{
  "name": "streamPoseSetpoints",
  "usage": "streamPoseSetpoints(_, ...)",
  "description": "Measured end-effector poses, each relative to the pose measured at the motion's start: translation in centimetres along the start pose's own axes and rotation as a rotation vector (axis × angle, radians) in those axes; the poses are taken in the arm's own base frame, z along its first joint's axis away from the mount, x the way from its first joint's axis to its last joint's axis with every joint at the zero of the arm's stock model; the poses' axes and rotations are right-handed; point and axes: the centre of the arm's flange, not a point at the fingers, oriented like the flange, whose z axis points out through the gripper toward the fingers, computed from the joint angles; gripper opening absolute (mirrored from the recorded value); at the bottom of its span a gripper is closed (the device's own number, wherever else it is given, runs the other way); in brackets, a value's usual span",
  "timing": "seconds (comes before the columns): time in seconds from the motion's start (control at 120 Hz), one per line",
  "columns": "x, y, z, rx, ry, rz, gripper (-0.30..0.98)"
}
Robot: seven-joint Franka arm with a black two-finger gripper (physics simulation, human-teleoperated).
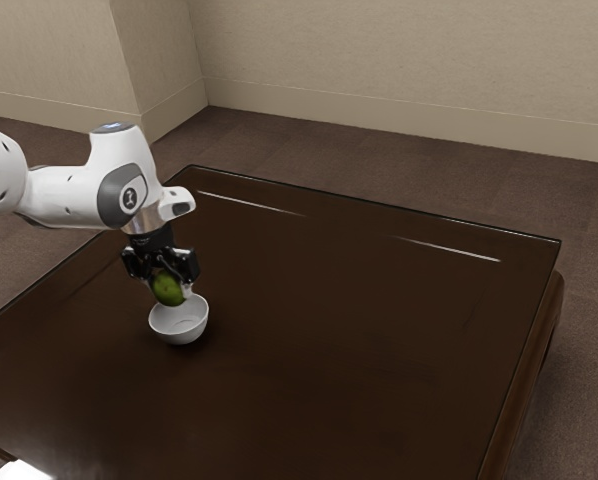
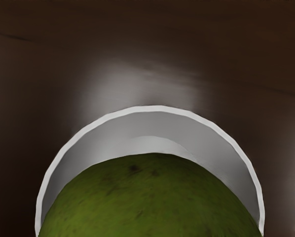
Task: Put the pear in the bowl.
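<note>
dark table [image 1: 359,340], floor [image 1: 591,230], beige walls [image 1: 399,50]

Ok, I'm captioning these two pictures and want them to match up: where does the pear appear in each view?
Exterior view: in the exterior view's left half, the pear is held in the hand, just over the white bowl.
Wrist view: the pear is the large green shape covering much of the bowl's inside, with the pale rim curving around it.
Shared landmark: the white bowl.
</note>
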Motion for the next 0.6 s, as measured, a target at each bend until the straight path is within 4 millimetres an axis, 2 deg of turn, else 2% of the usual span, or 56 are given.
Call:
streamPoseSetpoints(0.283,0.0,-0.6,0.0,-0.016,-0.003,-0.002,0.59)
streamPoseSetpoints(0.35,0.0,-0.5,-1.2,-0.02,0.018,0.003,0.62)
streamPoseSetpoints(0.45,0.5,-0.1,-5.8,-0.03,0.094,0.018,0.64)
streamPoseSetpoints(0.542,2.8,0.7,-14.2,-0.006,0.196,0.064,0.66)
streamPoseSetpoints(0.6,3.3,1.6,-18.4,0.007,0.219,0.089,0.66)
